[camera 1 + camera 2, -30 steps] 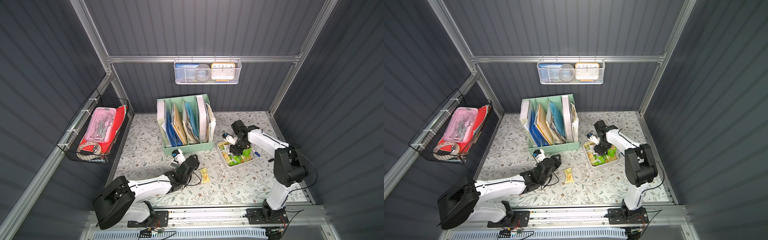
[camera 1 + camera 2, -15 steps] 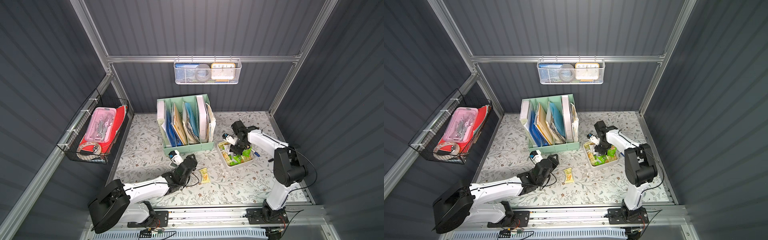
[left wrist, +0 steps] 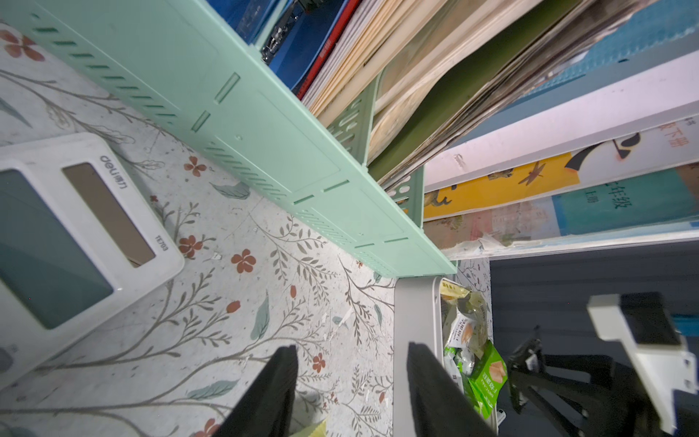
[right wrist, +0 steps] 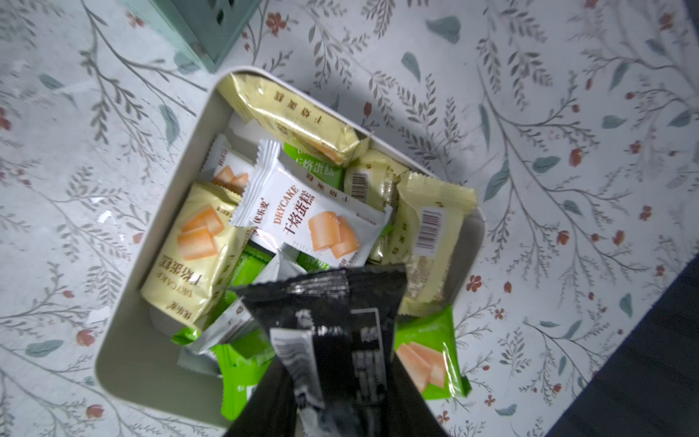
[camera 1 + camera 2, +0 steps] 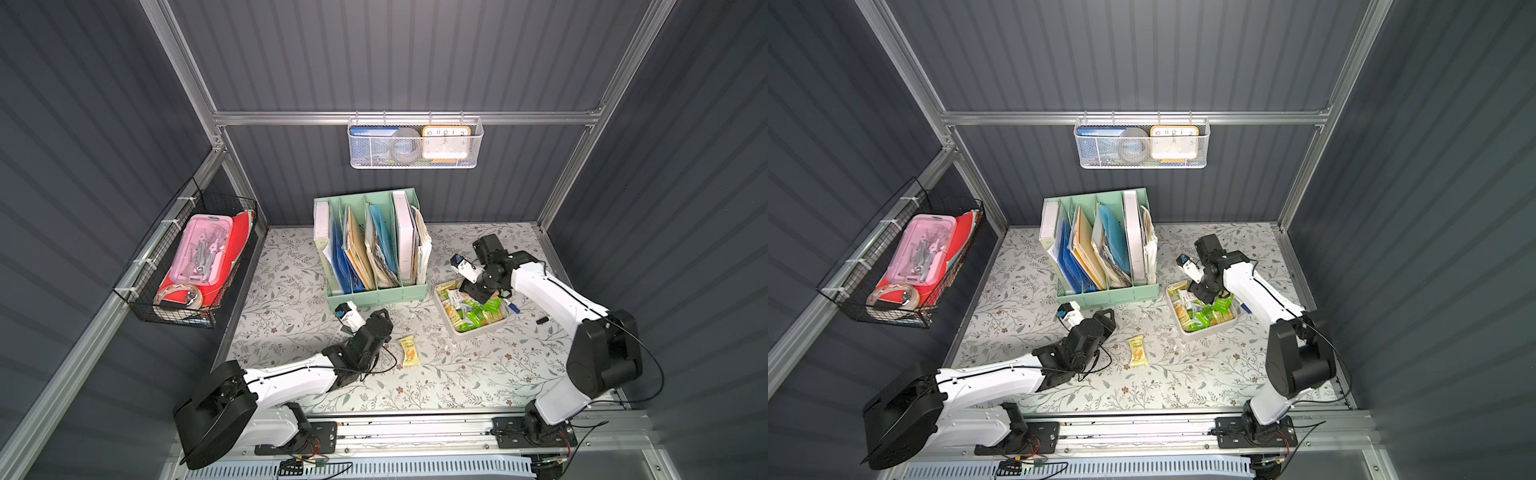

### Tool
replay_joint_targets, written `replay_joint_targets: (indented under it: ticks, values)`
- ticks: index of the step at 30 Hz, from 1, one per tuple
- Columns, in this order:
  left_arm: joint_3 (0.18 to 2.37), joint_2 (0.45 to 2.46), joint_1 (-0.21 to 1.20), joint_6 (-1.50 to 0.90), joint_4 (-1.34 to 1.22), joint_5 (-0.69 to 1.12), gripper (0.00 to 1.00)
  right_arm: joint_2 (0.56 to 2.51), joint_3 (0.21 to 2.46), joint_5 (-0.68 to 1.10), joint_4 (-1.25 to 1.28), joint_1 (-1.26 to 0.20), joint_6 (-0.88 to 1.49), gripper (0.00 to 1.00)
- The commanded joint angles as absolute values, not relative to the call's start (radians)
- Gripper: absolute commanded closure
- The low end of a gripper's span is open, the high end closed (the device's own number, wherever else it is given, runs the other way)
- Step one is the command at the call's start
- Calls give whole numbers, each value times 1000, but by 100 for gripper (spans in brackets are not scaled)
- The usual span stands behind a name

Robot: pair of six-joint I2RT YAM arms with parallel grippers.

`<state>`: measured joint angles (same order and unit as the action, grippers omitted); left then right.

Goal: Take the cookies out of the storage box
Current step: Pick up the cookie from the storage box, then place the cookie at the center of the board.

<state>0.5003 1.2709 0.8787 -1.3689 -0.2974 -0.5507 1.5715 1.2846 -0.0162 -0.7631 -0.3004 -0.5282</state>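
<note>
1. Pinching one end of the black cookie packet (image 4: 333,302), the right gripper (image 4: 336,393) has its jaws closed on the wrapper. The packet's long axis runs straight out from the fingertips, in line with the tool.
2. Directly beneath that packet lies the storage box (image 4: 125,340). The rest of the cookies (image 4: 302,215) are heaped in it, pale yellow, green and white, overlapping at all angles. Whether the black packet's far end has cleared the heap, I cannot tell.
3. In both top views the right gripper (image 5: 478,293) (image 5: 1202,293) hangs over the box's (image 5: 478,334) far half, on the side nearer the mint green file organiser (image 5: 374,293).
4. The move ahead, as I judge it, is up and then out over a low wall. Bare floral table (image 5: 457,374) lies toward the front rail, where one pale yellow packet (image 5: 408,351) already rests well outside the box.
5. The left gripper (image 3: 350,378) stands with its jaws apart and nothing between them. It is low over the table, with the file organiser's outer wall (image 3: 416,310) just ahead and the white calculator (image 3: 75,227) off to one side.
6. The right arm is therefore the nearer one and has the packet in hand. The left gripper (image 5: 380,324) sits across the loose packet from the box, apart from it.
</note>
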Motion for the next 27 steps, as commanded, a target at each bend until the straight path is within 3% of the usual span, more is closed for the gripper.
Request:
replay_joint_targets:
  ticks: [1, 11, 15, 19, 27]
  values:
    - [499, 1259, 876, -1387, -270, -568, 48, 1475, 1253, 28, -720, -324, -323, 70]
    - [486, 1269, 876, -1474, -247, -557, 48, 1170, 906, 122, -541, -507, 506, 78]
    - [466, 1246, 876, -1502, -236, -551, 48, 1203, 869, 111, -529, -629, 610, 79]
    - [455, 1220, 876, -1515, -216, -548, 48, 1360, 890, 105, -519, -712, 643, 78]
    - [462, 1184, 877, -1508, -162, -546, 48, 1569, 904, 108, -429, -757, 687, 77]
